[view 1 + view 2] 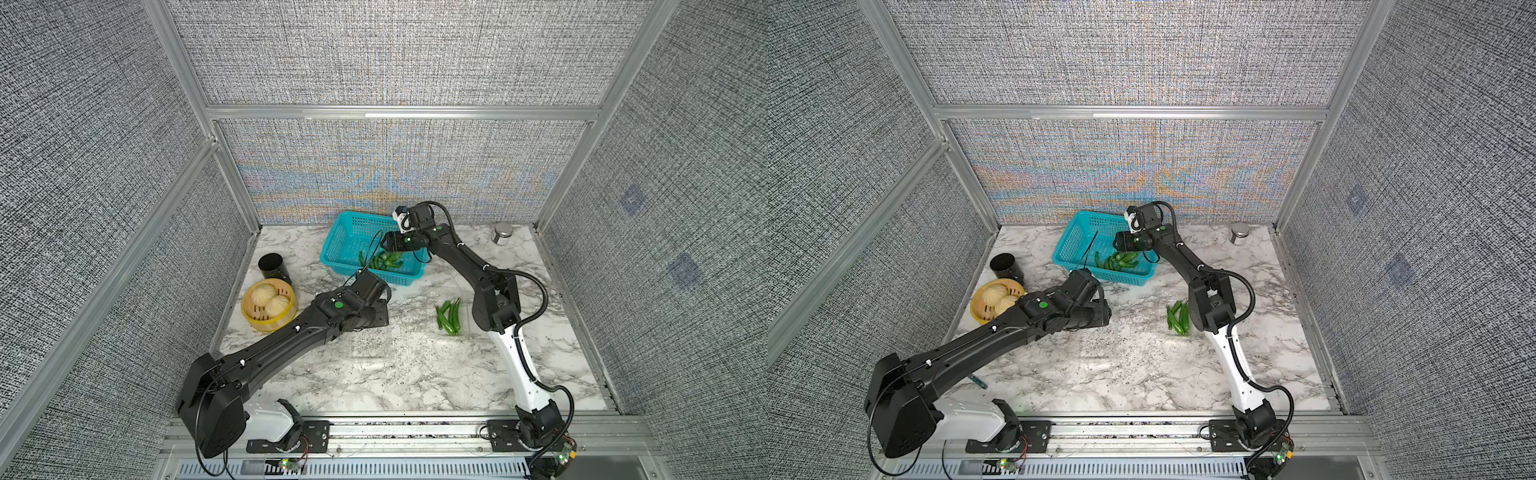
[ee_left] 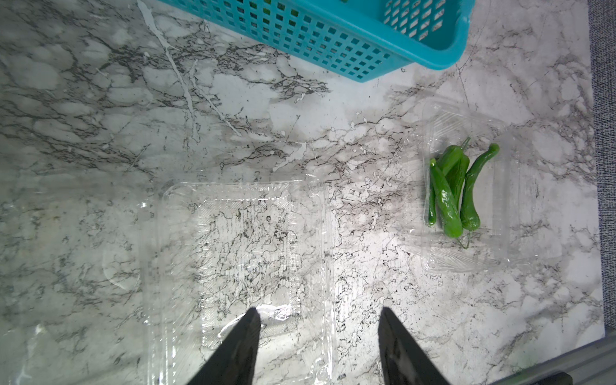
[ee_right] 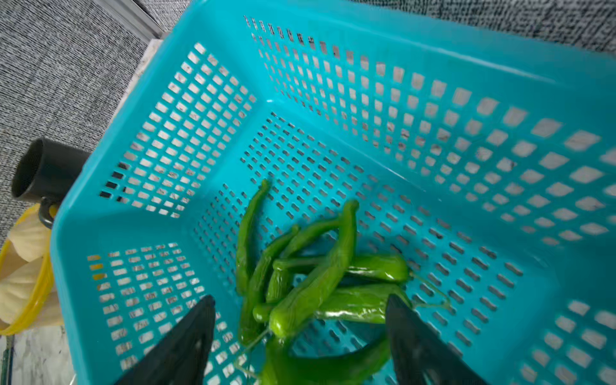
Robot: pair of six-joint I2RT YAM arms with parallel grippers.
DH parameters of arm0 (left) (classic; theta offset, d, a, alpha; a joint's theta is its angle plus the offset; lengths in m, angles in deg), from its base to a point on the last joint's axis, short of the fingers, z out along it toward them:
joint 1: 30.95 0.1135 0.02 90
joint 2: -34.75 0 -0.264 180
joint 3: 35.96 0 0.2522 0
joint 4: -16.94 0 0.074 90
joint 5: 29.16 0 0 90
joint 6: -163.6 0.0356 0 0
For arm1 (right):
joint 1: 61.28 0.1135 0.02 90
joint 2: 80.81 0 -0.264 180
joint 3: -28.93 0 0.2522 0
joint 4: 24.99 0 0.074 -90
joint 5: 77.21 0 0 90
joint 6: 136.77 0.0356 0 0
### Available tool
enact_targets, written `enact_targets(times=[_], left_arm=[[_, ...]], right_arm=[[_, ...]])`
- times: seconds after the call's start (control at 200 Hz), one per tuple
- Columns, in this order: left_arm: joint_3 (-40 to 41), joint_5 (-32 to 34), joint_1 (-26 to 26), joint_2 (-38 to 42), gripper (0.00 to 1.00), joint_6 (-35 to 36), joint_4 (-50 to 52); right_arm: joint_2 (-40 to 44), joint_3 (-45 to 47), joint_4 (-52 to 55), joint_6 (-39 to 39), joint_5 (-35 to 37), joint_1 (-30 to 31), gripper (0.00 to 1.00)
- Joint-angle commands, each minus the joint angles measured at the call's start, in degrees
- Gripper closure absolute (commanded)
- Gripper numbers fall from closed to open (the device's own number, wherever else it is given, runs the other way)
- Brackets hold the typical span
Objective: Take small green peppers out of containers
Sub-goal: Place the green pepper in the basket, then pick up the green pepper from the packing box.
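My right fingers point(image 3: 300, 298) are down inside the teal basket point(image 3: 433, 100) at the back of the worktop point(image 2: 100, 100), spread wide and not clamping anything. A heap of small green peppers point(image 3: 320, 266) lies on the basket floor right between and under the tips, with one pepper draped across the top of the pile. My left fingers point(image 2: 319, 310) are apart too and hold nothing. They hover over the near end of an empty clear container point(image 2: 240, 233), which is honestly hard to spot against the marble apart from the glints. The other clear container point(image 2: 483, 253) sits further to my right, apart from the empty one and just in front of the basket's corner. It has a small bunch of peppers point(image 2: 453, 193) lying lengthwise inside, about four as far as I can count. In a top view, over by the left wall there's a yellow steamer point(image 1: 266, 324) with buns and a black cup point(image 1: 272, 266) behind it. A little metal tin point(image 1: 502, 233) stands in the back right corner.
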Motion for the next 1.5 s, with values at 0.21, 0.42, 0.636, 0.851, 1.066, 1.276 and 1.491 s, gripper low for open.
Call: enact_targets(times=[0.21, 0.42, 0.636, 0.851, 1.066, 1.276, 1.491], left_arm=[[-0.23, -0.23, 0.09, 0.23, 0.42, 0.11, -0.48], [0.91, -2.04, 0.14, -0.24, 0.42, -0.34, -3.13], [-0.08, -3.30, 0.14, -2.04, 0.42, -0.07, -3.89], [0.54, -4.18, 0.14, -2.62, 0.42, -0.69, -4.68], [1.15, -4.75, 0.08, -3.26, 0.42, -1.22, -5.37], [0.94, -4.85, 0.14, -3.35, 0.41, -1.22, -5.18], [1.78, -4.62, 0.13, -2.92, 0.42, -1.22, -5.24]], right_arm=[[27.51, 10.86, 9.28, -4.15, 1.37, -2.64, 0.13], [42.80, 27.98, 20.58, -8.53, 4.39, -6.68, 0.14], [52.48, 50.39, 16.59, -9.01, 4.08, -6.80, 0.15], [51.94, 60.83, 13.01, -9.18, 1.22, -4.30, 0.22], [48.13, 66.20, 8.00, -7.71, 2.21, -0.55, 0.30], [42.83, 66.48, 6.17, -7.94, 6.32, 1.20, 0.36], [41.30, 66.99, 5.45, -8.91, 11.87, 1.93, 0.42]])
